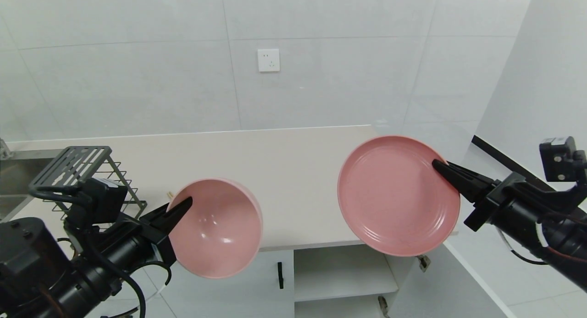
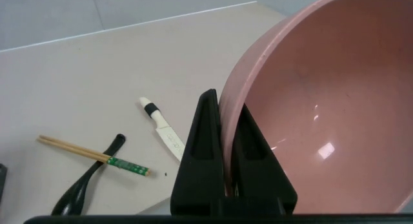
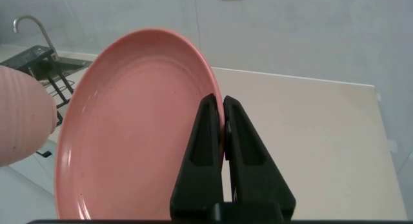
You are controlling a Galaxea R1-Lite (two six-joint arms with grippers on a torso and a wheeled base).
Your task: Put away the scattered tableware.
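Observation:
A pink bowl (image 1: 220,228) hangs tilted above the counter's front edge, with my left gripper (image 1: 183,204) shut on its rim; the same bowl (image 2: 322,114) and gripper (image 2: 226,130) appear in the left wrist view. On the right, a pink plate (image 1: 394,196) is held up on edge over the counter's right corner, my right gripper (image 1: 438,164) shut on its rim, as the right wrist view shows for the plate (image 3: 129,133) and gripper (image 3: 222,117). Chopsticks (image 2: 90,154), a black spoon (image 2: 87,182) and a white-handled knife (image 2: 164,130) lie on the counter.
A black wire dish rack (image 1: 82,171) stands at the counter's left, beside a sink with a faucet (image 3: 32,27). The beige counter (image 1: 293,171) has an open cabinet with a shelf (image 1: 344,281) below its front. A tiled wall with a socket (image 1: 268,60) is behind.

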